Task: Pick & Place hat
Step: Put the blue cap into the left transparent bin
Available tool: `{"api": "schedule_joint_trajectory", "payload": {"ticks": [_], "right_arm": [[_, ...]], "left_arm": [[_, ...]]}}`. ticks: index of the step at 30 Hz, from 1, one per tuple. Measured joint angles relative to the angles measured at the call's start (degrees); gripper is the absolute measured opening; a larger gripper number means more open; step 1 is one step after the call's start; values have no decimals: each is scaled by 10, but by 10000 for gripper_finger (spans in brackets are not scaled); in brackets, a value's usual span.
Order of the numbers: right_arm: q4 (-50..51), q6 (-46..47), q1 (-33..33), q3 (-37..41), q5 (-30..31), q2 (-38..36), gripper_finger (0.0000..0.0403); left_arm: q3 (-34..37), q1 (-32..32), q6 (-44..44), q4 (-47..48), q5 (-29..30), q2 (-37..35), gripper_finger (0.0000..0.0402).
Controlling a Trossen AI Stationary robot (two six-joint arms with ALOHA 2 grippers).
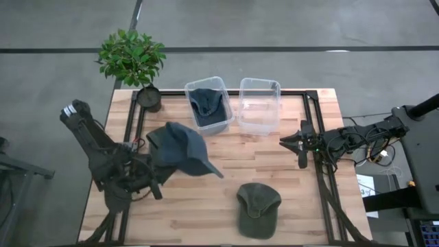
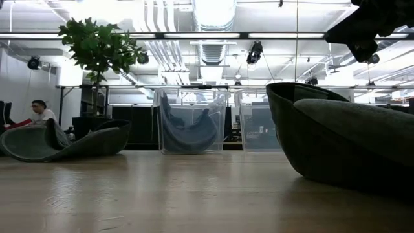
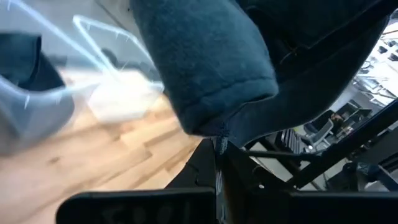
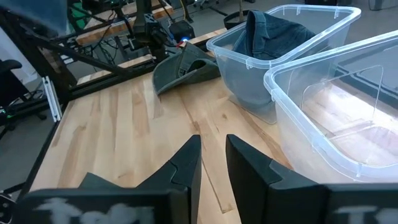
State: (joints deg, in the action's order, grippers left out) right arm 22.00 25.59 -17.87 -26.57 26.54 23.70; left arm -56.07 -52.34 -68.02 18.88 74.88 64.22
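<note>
- High view: the blue-grey cap is soft, with a rounded crown and its brim pointing toward the table's middle; it sits at the end of the left gripper, over the left half of the table, short of the two clear bins; the left bin holds a dark blue hat, the right bin holds none; a green cap lies flat near the front edge; the right gripper hovers near the table's right rail, well apart from both caps.
- Low view: another green cap shows low at the left, the green cap looms close at the right; a plant stands behind.
- Left wrist view: dark cloth of the blue-grey cap is pinched in the gripper's closed fingers and bulges above them.
- Right wrist view: the right fingers stand narrowly parted, holding nothing; a green cap lies beyond them, beside the filled bin.
</note>
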Motion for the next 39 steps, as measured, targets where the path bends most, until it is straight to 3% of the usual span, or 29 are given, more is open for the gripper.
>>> {"api": "schedule_joint_trajectory", "payload": {"ticks": [7, 10, 13, 17, 21, 31, 34, 39], "right_arm": [[0, -3, 0, 0, 4, 0, 80], [0, -6, 0, 0, 4, 0, 82], [0, -6, 0, 0, 4, 0, 79], [0, -8, 0, 0, 4, 0, 72], [0, -8, 0, 0, 4, 0, 68], [0, -10, 0, 0, 4, 0, 81], [0, -12, 0, 0, 4, 0, 82], [0, -11, 0, 0, 4, 0, 74]], "left_arm": [[0, 1, 188, -149, 2, -37, 3], [1, 1, 310, -269, -41, -44, 3], [1, 3, 467, -421, -121, -41, 3], [1, 9, 667, -597, -284, -30, 3], [1, 10, 763, -670, -372, -23, 3], [0, 32, 755, -684, -396, -2, 3], [-4, 47, 689, -672, -306, 8, 3], [-4, 81, 492, -586, -137, 20, 3]]}}
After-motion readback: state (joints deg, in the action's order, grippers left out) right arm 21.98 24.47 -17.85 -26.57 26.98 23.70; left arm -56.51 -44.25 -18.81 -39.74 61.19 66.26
